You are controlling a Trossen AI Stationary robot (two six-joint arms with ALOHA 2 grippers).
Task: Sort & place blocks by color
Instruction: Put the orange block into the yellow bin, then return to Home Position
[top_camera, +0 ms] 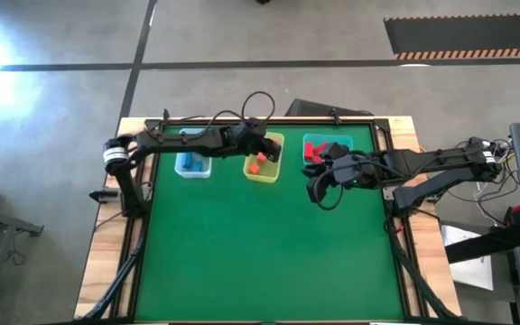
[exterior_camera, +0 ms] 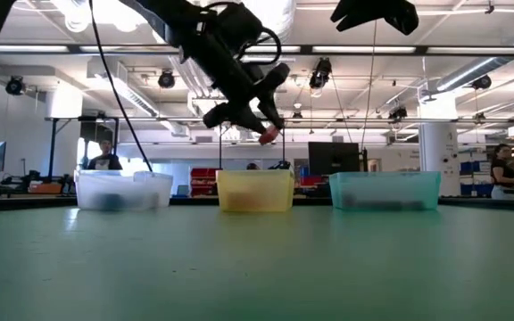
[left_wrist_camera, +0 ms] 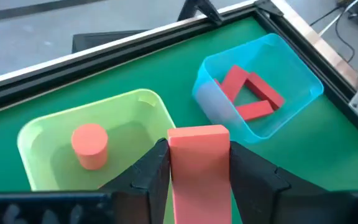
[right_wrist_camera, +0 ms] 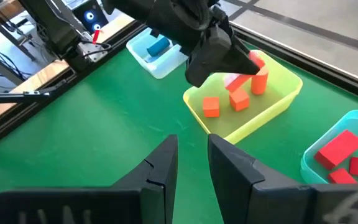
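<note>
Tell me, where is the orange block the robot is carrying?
The orange block is clamped in the left pincer, hanging above the yellow bin, the middle of three.

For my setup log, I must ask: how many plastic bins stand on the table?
3, in one row: the clear bin toward the left arm's side, the yellow bin in the middle, the teal bin toward the right arm's side. None seems hidden.

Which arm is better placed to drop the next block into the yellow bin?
Left. The left gripper already holds an orange block directly above the yellow bin. The right gripper hangs empty beside the teal bin.
</note>
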